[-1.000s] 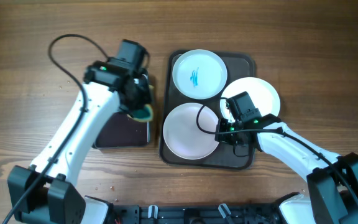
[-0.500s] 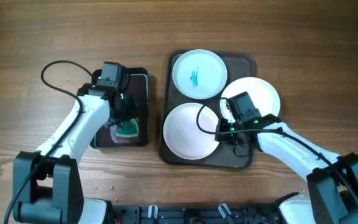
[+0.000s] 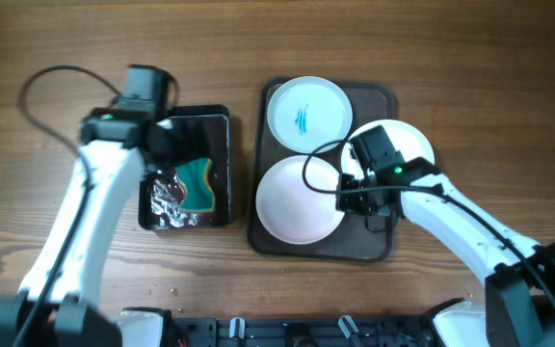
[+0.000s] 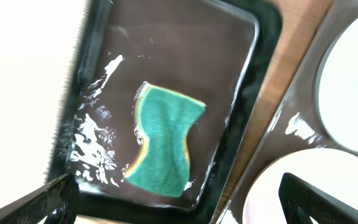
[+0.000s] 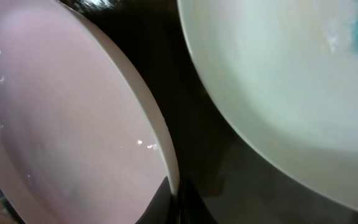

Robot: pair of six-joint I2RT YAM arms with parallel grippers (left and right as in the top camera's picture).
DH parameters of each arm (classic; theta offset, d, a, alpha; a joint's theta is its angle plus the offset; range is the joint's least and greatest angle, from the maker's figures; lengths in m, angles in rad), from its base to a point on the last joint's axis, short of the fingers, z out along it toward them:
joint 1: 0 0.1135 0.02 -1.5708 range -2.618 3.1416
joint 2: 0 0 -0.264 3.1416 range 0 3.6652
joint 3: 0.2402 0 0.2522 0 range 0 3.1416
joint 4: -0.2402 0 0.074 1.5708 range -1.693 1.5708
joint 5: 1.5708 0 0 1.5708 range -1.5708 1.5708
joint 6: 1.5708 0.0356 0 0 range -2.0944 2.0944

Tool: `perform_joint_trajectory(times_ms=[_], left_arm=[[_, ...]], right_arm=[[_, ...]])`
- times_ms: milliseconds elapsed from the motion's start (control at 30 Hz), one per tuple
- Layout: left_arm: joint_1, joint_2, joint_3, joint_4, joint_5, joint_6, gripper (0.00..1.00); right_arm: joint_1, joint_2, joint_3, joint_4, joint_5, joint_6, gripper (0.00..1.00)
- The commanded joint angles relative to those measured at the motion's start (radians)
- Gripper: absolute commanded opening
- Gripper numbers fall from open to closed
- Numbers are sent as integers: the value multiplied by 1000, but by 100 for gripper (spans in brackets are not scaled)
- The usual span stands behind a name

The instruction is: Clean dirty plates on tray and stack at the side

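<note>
Left gripper has released the teal sponge, jaws wide. Right gripper pinches the rim of the plain white round plate; it should lift level.

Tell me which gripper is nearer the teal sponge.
Left. The left gripper is over the black tray beside the sponge; the right gripper is across at the brown tray.

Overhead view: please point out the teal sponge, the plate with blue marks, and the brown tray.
Teal sponge (image 3: pixel 198 183): overhead view, centre of its green face.
Plate with blue marks (image 3: pixel 308 114): overhead view, middle of the plate, beside the marks.
Brown tray (image 3: pixel 378 97): overhead view, bare floor at its far right corner.
</note>
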Motion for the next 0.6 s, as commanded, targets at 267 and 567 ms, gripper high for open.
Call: perform_joint_trajectory(times_ms=[267, 567], left_arm=[[294, -221, 32, -71, 3, -51, 100], [299, -219, 32, -71, 2, -51, 100]], right_arm=[[11, -27, 416, -283, -97, -40, 4], [173, 110, 438, -87, -43, 94, 5]])
